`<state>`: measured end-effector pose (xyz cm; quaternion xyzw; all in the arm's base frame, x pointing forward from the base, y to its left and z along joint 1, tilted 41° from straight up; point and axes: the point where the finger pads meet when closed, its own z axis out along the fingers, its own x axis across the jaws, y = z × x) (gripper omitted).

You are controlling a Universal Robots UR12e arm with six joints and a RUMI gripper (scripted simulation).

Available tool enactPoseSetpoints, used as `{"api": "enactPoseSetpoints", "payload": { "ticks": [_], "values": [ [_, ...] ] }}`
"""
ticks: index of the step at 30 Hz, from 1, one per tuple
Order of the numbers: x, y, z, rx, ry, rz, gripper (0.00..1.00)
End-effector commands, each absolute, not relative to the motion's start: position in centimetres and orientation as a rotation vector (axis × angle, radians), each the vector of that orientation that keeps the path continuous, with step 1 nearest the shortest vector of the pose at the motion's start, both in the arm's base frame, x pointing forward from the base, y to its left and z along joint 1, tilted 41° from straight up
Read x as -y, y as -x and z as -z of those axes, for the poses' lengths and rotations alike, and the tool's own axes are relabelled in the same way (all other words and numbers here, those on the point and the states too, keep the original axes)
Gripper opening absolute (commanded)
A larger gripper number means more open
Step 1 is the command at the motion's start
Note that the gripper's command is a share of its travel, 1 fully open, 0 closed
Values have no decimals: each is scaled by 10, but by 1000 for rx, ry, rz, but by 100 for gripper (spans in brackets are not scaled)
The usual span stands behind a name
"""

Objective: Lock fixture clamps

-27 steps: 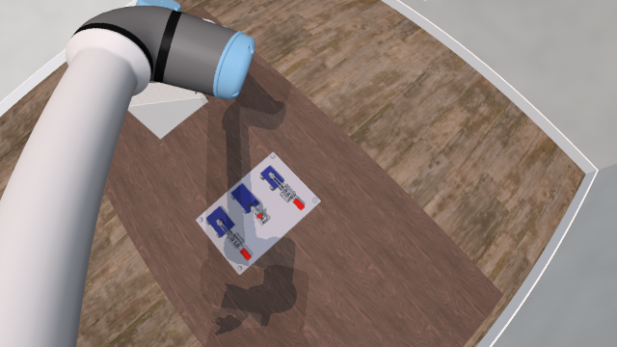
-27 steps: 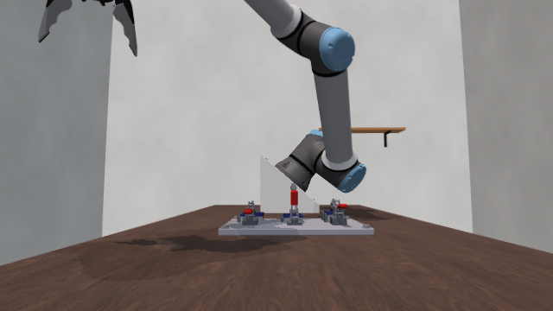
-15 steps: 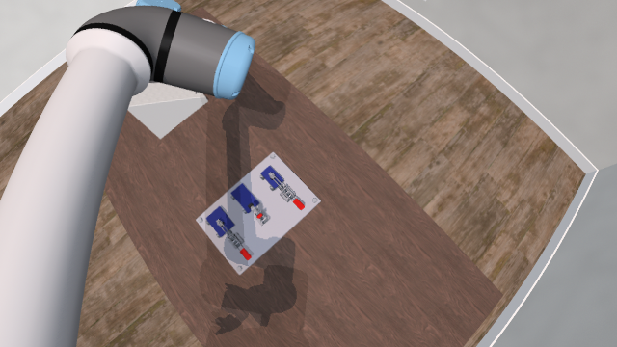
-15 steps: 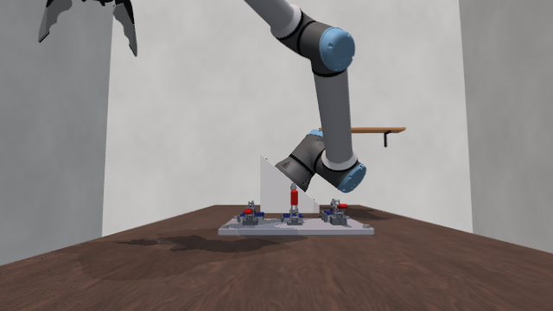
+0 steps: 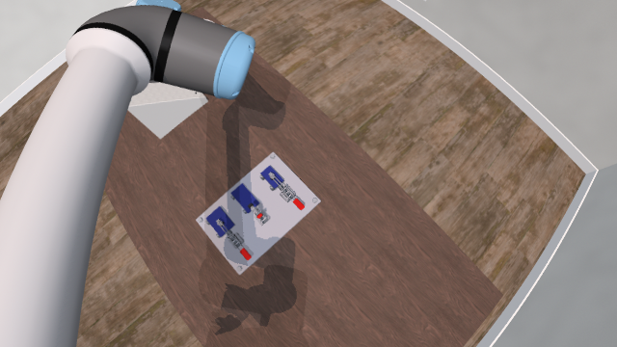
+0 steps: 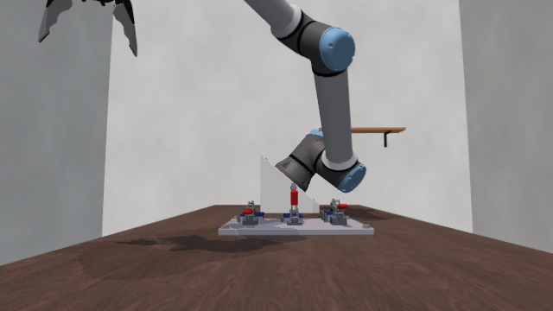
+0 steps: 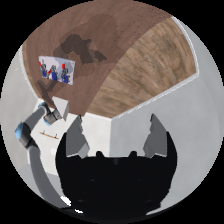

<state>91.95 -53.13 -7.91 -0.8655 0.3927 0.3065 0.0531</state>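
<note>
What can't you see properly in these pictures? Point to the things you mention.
- Whether the left and right clamps [image 6: 250, 221] [image 6: 338, 221] are really locked: too small in the exterior view.
- The top of the tool [image 6: 88, 28] [image 7: 116, 137]: cut off by the upper edge in the exterior view.
- The tool in the top view: out of sight.
- The little links on the middle clamp [image 5: 261, 218] [image 6: 295, 221]: too small in the top view.
- The clamps' bars in the wrist view: tiny and blurry.
</note>
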Motion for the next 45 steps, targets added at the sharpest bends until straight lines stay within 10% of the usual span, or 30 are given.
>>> {"api": "enactPoseSetpoints", "payload": {
  "ticks": [1, 45],
  "values": [
    [532, -917, 76, -1209, 2620, -925, 100],
    [413, -800, 36, -1611, 2198, -747, 100]
  ]
}}
